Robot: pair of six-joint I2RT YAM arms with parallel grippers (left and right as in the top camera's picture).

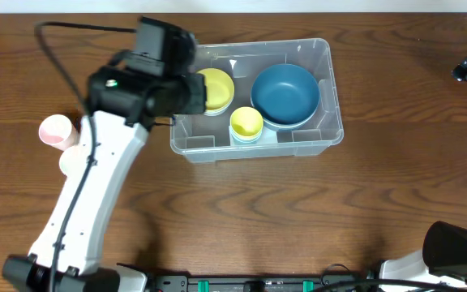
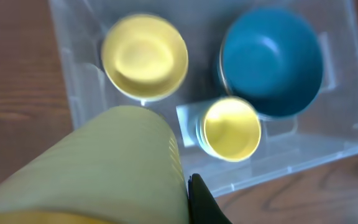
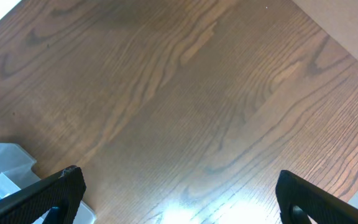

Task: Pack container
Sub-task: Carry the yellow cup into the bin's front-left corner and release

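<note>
Cup in left pincer, hidden overhead

Apparently a robotics lab bench, bare dark wood-grain desk, white jointed robot arm with looping black cable left of the clear container, second arm's base to the container's near right, coloured plastic bowls inside it

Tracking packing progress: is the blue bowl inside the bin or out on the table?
Inside. The blue bowl sits upright within the clear bin, beside the yellow bowl.
</note>
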